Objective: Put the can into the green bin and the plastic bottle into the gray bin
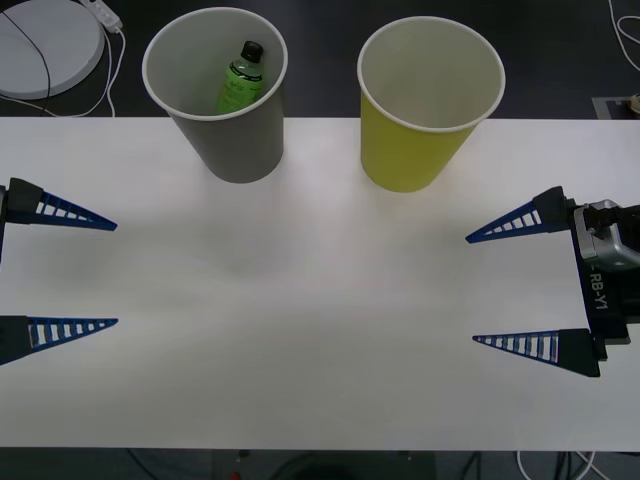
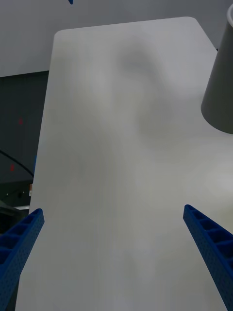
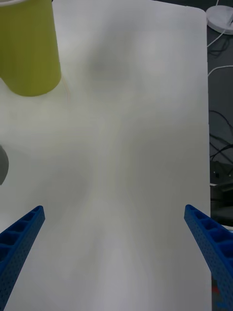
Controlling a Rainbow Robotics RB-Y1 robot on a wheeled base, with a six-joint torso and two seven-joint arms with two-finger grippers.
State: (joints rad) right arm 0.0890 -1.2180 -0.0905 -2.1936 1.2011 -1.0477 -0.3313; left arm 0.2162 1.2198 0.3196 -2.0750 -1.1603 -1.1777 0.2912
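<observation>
The gray bin [image 1: 235, 140] stands upright at the back left of the white table, and the plastic bottle [image 1: 242, 78] leans inside it with its black cap up. To its right stands the green bin [image 1: 410, 150], whose white inside shows nothing. The can is out of view. My left gripper [image 1: 117, 273] hovers open at the table's left side and my right gripper [image 1: 470, 290] open at its right side, both empty and well short of the bins. The right wrist view has the gray bin [image 2: 221, 92] at its edge; the left wrist view has the green bin [image 3: 29, 53].
The table [image 1: 320, 330] lies bare between the two grippers. A white round disc [image 1: 45, 45] with a cable lies on the dark floor beyond the table's back left edge. Cables show past the table's edge [image 3: 218, 126] in the left wrist view.
</observation>
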